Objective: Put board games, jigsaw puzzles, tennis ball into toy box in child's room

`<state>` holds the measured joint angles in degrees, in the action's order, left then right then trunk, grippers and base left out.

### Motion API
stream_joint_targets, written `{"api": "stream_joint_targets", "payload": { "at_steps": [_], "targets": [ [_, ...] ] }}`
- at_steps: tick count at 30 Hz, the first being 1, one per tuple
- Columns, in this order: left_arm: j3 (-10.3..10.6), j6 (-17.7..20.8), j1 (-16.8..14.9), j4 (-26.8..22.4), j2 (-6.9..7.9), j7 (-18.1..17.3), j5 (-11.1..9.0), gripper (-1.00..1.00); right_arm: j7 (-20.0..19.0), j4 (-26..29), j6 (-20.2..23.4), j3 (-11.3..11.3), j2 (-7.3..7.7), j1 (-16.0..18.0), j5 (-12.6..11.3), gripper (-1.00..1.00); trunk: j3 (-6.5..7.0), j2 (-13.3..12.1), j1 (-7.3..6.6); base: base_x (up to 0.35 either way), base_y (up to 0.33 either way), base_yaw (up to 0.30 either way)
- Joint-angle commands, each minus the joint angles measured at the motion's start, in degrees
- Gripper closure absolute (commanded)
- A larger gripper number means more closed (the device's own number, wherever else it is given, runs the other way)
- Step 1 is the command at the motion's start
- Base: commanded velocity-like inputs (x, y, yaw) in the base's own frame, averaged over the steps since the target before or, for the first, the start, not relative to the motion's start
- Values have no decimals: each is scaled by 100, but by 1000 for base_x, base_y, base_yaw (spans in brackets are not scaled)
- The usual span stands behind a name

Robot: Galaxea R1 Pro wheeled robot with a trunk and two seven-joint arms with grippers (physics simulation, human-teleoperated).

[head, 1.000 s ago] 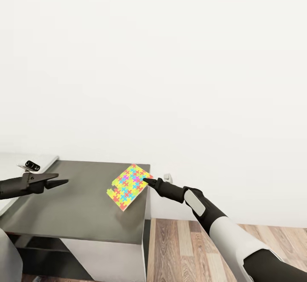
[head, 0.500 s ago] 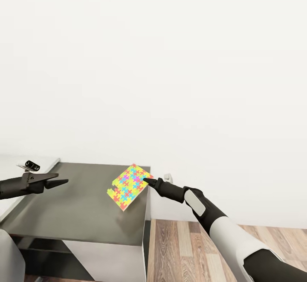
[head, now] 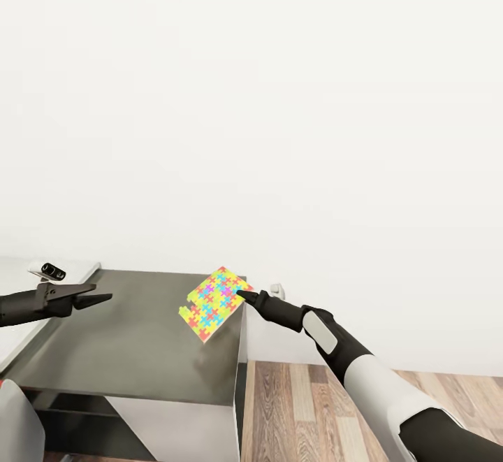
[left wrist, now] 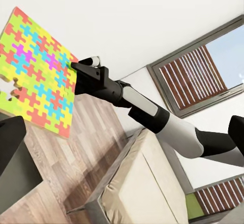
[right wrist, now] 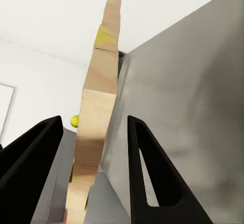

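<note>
One jigsaw puzzle (head: 214,304) hangs in the air above the dark grey desk (head: 133,350), pinched at one corner by the right gripper (head: 243,297). It is tilted, its free corner dipping toward the desk top, and a notch of missing pieces shows along one edge in the left wrist view (left wrist: 38,71). Seen edge-on from the right wrist, the puzzle (right wrist: 99,107) shows a pale wooden side running between the two black fingers (right wrist: 152,178); whether their pads actually press on it cannot be told from there, though the puzzle stays aloft with nothing else under it.

Just beyond the puzzle from the right gripper, a small yellow ball (right wrist: 74,121) peeks out past the board's edge.

Across the desk from the puzzle, well apart from it, the left gripper (head: 103,298) hovers over the desk's far side with its pointed fingers parted and nothing between them. Behind it lies a pale table top (head: 21,273).

Below the right arm is wood plank floor (head: 307,406); the left wrist view also takes in a beige bed (left wrist: 137,193) and slatted windows (left wrist: 195,74).
</note>
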<state>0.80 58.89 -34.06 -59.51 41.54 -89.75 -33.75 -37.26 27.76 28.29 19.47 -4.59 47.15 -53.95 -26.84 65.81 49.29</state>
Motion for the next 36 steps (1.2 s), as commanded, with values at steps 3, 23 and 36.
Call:
{"api": "stream_joint_targets", "payload": {
  "at_steps": [3,23,36],
  "targets": [
    [8,61,-4,1,4,-25,0,-100,-48,-13,33,12,2,3,-51,100,48,-118,-66,0,0,0],
    [8,47,-4,-8,3,-25,0,-100,-72,10,-44,32,-5,-13,-45,100,407,-920,-506,0,0,0],
    [8,44,-4,-34,3,-25,6,-100,-71,2,-147,30,-7,-13,-45,100,641,-1441,-791,0,0,0]
  ]
}}
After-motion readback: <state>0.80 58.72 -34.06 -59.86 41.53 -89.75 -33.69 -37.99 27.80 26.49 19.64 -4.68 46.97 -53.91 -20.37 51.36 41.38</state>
